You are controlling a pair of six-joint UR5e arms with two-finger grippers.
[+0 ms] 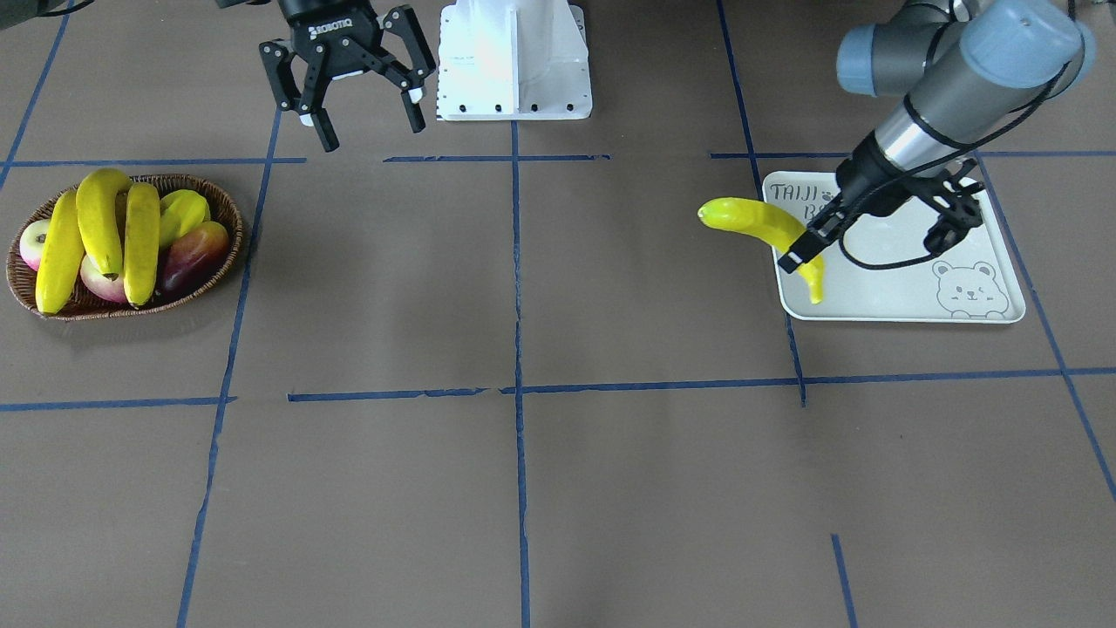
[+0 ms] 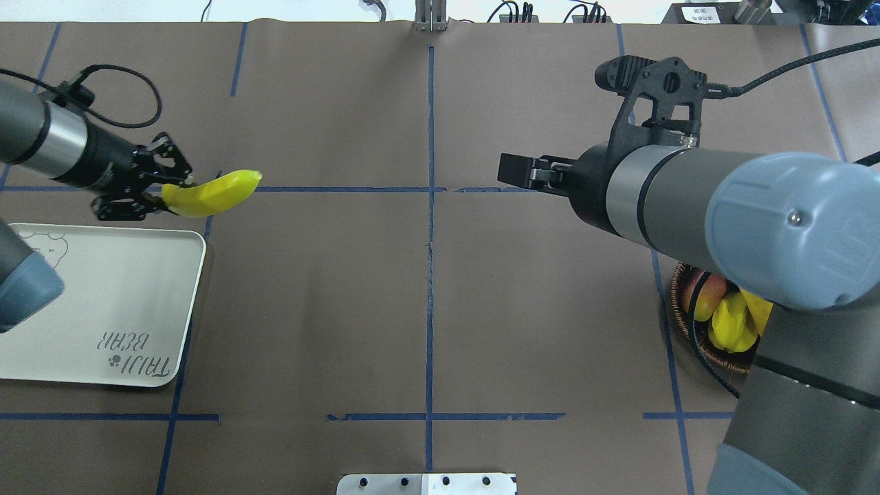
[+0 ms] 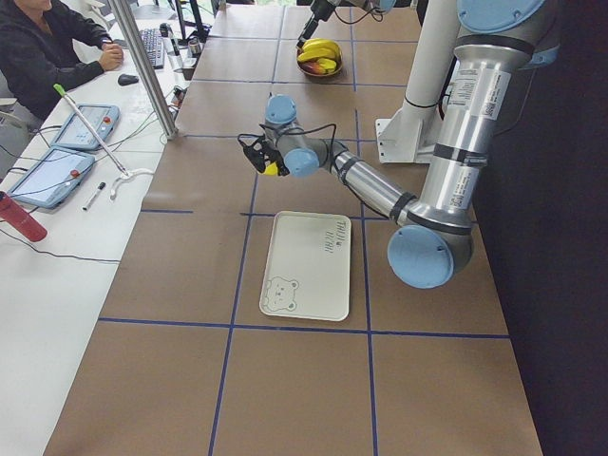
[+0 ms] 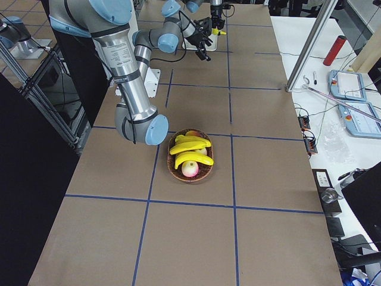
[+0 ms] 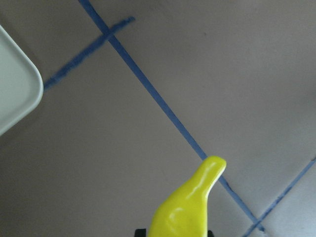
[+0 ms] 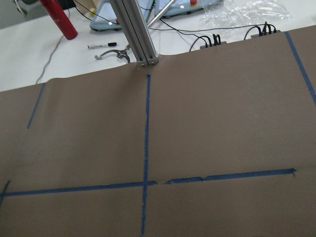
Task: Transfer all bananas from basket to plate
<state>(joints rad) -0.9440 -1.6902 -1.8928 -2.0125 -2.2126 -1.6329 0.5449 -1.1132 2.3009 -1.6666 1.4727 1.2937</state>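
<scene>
Toward the table's left end, a pale grey-white rectangular plate [image 2: 124, 289] with rounded corners, "TAIJI BEAR" lettering and a bear-face outline lies flat on the brown-paper-covered table [image 2: 426, 309], which is marked with blue tape lines [image 2: 430, 124]. None of the fruit lies on it. Near the plate's corner on the side toward the table's middle, the left gripper [image 2: 165, 196] hangs above the surface with its black fingers clamped around the middle of a long curved bright-yellow banana [image 2: 213, 192]. That banana is held clear of the table, and one end points toward the table's middle. The left wrist view shows brown paper and a tape line beneath it, with the plate's rounded corner off to one side.

Over the table's right half, the right gripper [image 1: 373, 131] hangs in the air, its two black fingers spread wide with nothing between them.

Toward the table's right end, well apart from the plate, sits a shallow oval dark-brown woven wicker basket [image 1: 113, 312]. It holds three more bright-yellow bananas [image 1: 141, 240] lying side by side on top of the other fruit. Beside them are a ridged yellow-green starfruit [image 1: 183, 214] and a dark red fruit [image 1: 193, 253]. Two pink-and-cream round fruits [image 1: 33, 242] lie partly covered by the bananas.
</scene>
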